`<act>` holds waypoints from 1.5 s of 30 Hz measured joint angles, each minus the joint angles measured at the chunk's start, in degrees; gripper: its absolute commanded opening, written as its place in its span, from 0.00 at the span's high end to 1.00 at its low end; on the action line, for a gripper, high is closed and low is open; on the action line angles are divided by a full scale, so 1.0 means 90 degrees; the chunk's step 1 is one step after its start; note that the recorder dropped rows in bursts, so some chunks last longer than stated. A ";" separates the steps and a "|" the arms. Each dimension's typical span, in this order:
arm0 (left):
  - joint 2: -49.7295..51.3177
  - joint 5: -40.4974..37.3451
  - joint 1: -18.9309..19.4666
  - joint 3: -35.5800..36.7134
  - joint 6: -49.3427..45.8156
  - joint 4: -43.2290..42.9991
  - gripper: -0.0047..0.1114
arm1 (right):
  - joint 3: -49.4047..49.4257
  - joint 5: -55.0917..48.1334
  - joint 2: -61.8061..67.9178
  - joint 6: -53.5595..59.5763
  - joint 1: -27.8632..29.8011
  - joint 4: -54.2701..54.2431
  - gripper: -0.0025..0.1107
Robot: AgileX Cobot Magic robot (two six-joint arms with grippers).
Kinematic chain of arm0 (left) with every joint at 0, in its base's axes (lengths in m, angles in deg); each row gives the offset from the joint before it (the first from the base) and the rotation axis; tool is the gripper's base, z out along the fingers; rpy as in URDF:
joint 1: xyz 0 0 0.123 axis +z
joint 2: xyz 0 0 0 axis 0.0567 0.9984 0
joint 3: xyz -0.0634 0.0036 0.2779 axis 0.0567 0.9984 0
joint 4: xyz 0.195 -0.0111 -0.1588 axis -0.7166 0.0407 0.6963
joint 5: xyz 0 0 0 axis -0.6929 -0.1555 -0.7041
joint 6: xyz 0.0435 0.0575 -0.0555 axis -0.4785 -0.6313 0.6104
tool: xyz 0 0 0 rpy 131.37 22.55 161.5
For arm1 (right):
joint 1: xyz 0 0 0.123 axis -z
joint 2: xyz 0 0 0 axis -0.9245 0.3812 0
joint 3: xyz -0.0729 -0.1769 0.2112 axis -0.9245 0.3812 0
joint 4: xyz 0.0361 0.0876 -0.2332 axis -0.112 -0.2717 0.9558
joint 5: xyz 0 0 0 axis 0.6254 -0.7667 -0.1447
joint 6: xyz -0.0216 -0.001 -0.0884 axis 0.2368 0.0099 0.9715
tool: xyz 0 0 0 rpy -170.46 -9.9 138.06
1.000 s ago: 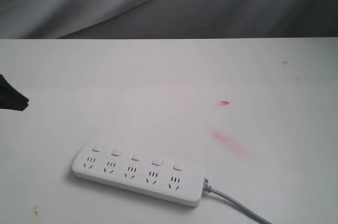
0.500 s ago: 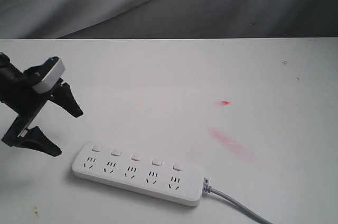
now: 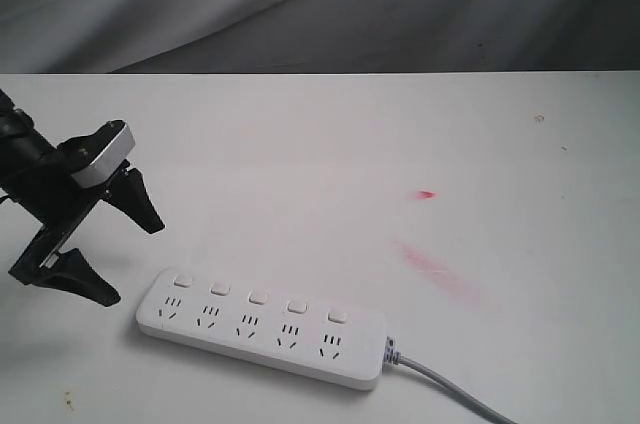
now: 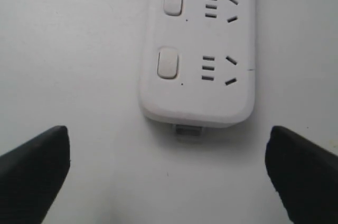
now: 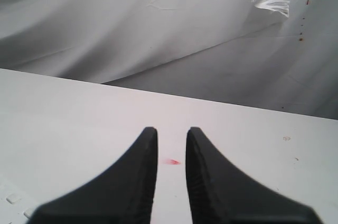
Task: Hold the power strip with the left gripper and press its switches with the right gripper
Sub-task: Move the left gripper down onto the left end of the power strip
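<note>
Left hand hovers spread wide just off the power strip's cordless end on the bench; I'd straddle that end squarely, clear of the switches, then clamp.

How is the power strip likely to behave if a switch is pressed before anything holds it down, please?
The power strip looks like smooth plastic lying flat on a smooth white table, so it would probably slide rather than tip. Its grey cord may drag that end slightly. The open left end effector is not yet touching it.
</note>
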State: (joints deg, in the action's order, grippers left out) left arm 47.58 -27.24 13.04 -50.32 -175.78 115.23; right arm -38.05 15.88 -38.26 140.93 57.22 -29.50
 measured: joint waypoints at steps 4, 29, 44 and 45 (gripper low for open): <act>0.0015 0.0000 0.0000 0.0000 0.0000 0.0105 0.15 | 0.0000 0.0000 0.0000 0.0000 0.0000 0.0000 0.81; 0.0504 -0.0027 0.0000 0.0528 0.0000 0.0790 0.15 | 0.0000 0.0000 0.0000 0.0000 0.0000 0.0000 0.81; 0.0434 0.0623 -0.0038 0.0925 -0.0113 0.1004 0.15 | 0.0000 0.0000 0.0000 0.0000 0.0000 0.0000 0.81; 0.0434 0.0623 -0.0038 0.0925 -0.0113 0.1008 0.15 | 0.0000 0.0000 0.0000 0.0000 0.0000 0.0000 0.81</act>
State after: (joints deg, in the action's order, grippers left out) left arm 51.49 -21.63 12.71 -42.00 -176.79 124.31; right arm -38.05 15.88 -38.26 140.93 57.22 -29.50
